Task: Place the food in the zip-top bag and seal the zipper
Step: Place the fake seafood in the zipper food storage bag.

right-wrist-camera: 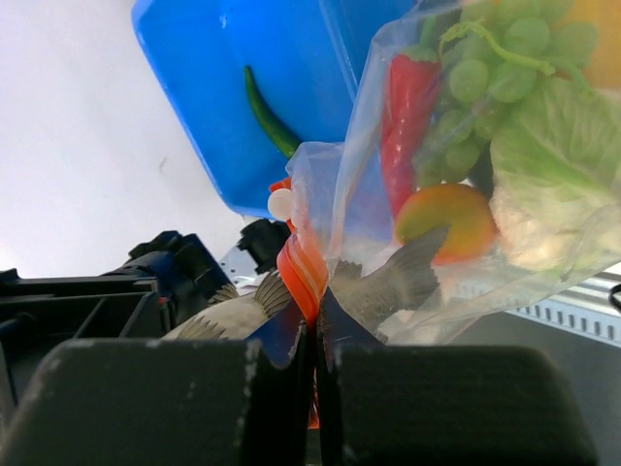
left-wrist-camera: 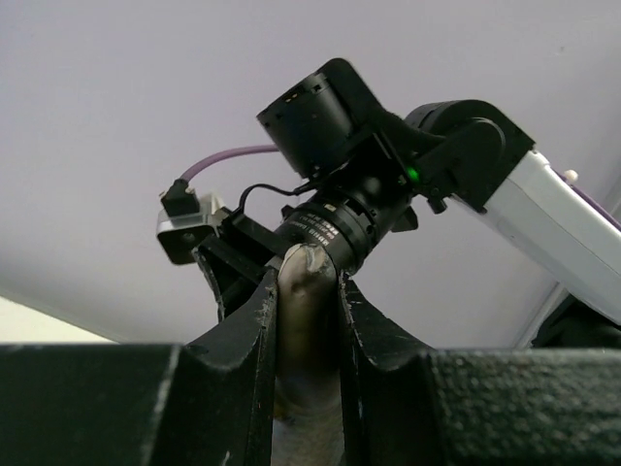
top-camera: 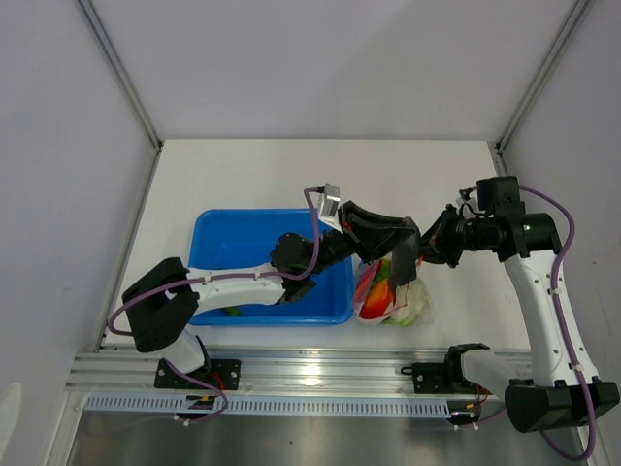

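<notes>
Over the white table [top-camera: 243, 175], right claw [right-wrist-camera: 312, 340] pinches the zipper [right-wrist-camera: 301, 272], zip-top bag [right-wrist-camera: 369, 146] hanging below; left claw [left-wrist-camera: 309, 282] grips the fish [left-wrist-camera: 306, 364].

Blue tray [top-camera: 233, 250] on white table [top-camera: 291, 175], left of centre.

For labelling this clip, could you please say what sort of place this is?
Probably a robotics lab test cell: a white table walled by plain panels, two arms bolted to an aluminium rail.
</notes>
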